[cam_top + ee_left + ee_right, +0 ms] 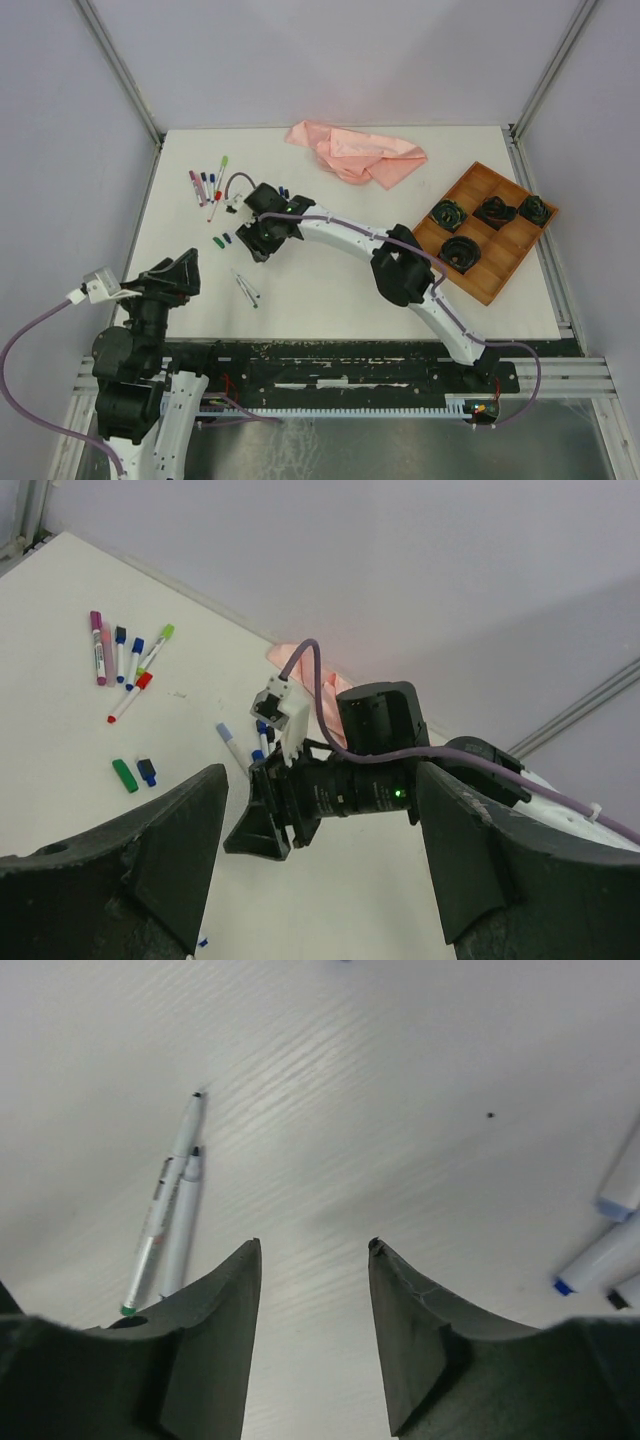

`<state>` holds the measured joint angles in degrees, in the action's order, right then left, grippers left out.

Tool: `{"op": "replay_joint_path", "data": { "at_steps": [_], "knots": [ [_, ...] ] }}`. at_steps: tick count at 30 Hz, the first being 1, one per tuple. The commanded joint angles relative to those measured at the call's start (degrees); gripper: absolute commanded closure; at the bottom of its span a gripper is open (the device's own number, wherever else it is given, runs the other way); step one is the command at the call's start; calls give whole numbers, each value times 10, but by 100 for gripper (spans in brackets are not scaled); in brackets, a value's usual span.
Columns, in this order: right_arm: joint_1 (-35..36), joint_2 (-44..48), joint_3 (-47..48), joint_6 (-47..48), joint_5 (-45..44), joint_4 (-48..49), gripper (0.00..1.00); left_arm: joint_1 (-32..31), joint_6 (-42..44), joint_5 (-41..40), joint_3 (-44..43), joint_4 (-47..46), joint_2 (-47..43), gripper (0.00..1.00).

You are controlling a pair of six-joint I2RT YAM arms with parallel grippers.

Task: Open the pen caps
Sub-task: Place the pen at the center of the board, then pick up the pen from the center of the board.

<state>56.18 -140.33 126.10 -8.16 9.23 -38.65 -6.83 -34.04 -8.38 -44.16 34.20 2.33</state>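
Note:
Several capped pens (208,186) lie at the table's far left; in the left wrist view their magenta, navy, blue, lime and red caps (120,658) show. A loose green cap (219,241) and a navy cap (228,238) lie below them, also seen in the left wrist view as the green cap (124,775) and the navy cap (147,771). Two uncapped pen barrels (247,288) lie side by side; they also show in the right wrist view (168,1205). My right gripper (254,243) hovers open and empty over bare table (315,1245). My left gripper (186,268) is open and empty (320,775), raised near the left front.
A pink cloth (357,152) lies at the back centre. A wooden tray (500,262) with several dark round items stands at the right. More blue-capped pens (598,1250) lie close to the right gripper's far side. The right arm (345,235) spans the table's middle.

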Motion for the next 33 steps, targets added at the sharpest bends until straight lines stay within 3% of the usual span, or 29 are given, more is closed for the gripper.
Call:
{"op": "replay_joint_path", "data": {
  "at_steps": [1,4,12,22,33],
  "knots": [
    [-28,37,27,131,45,5,43,3,-7,13,11,-7,-9,18],
    [-42,20,51,151,24,6,38,3,-10,15,15,-7,-10,18],
    [-58,-54,145,182,-32,14,37,3,-12,18,22,-9,-11,18],
    [-71,-119,203,170,-105,34,50,3,-12,17,36,-13,-11,18],
    [-83,-127,194,162,-90,28,57,2,-14,21,43,-26,-6,18]
  ]
}}
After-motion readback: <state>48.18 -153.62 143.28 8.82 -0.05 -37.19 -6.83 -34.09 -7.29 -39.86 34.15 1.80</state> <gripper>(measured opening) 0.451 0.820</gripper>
